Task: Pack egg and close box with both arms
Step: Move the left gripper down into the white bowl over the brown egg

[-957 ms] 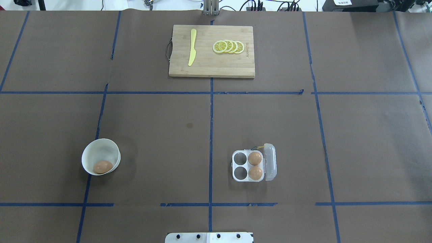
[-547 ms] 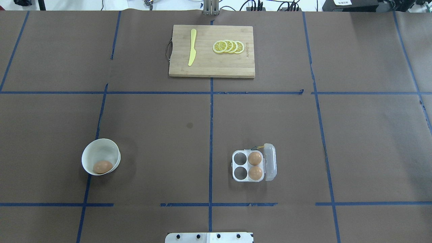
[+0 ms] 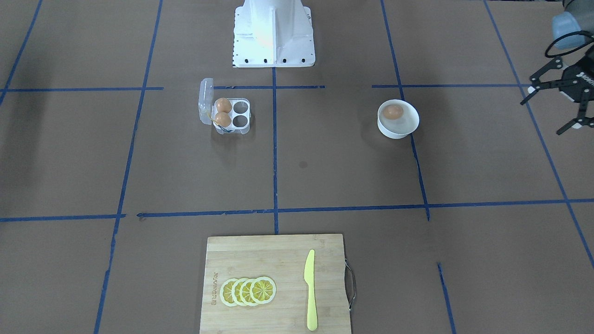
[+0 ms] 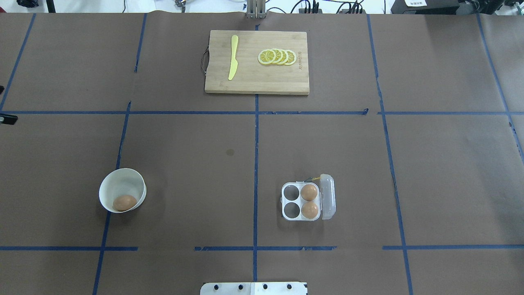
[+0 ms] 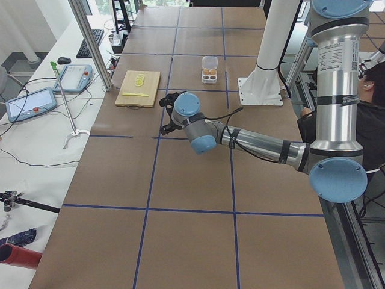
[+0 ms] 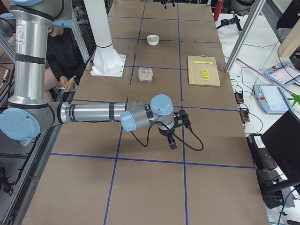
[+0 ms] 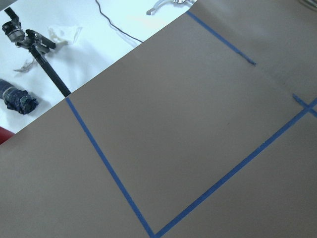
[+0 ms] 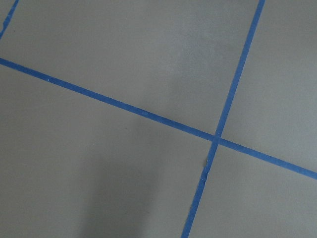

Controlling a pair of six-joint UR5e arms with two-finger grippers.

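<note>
The egg lies in a round white bowl at the near left; it also shows in the front-facing view. The clear box stands near the middle with its lid swung open. Two other brown eggs fill its right cups; its left cups are empty. My left gripper is open and empty, well out to the left of the bowl, and its fingertips just show at the overhead view's left edge. My right gripper shows only in the exterior right view, far from the box; it is open and empty.
A wooden cutting board with a yellow knife and lemon slices lies at the far middle. The white pedestal base stands at the near edge. Blue tape lines cross the brown table cover.
My left gripper's fingertips have come into the overhead view at its left edge. The egg, bowl and box have not moved.
</note>
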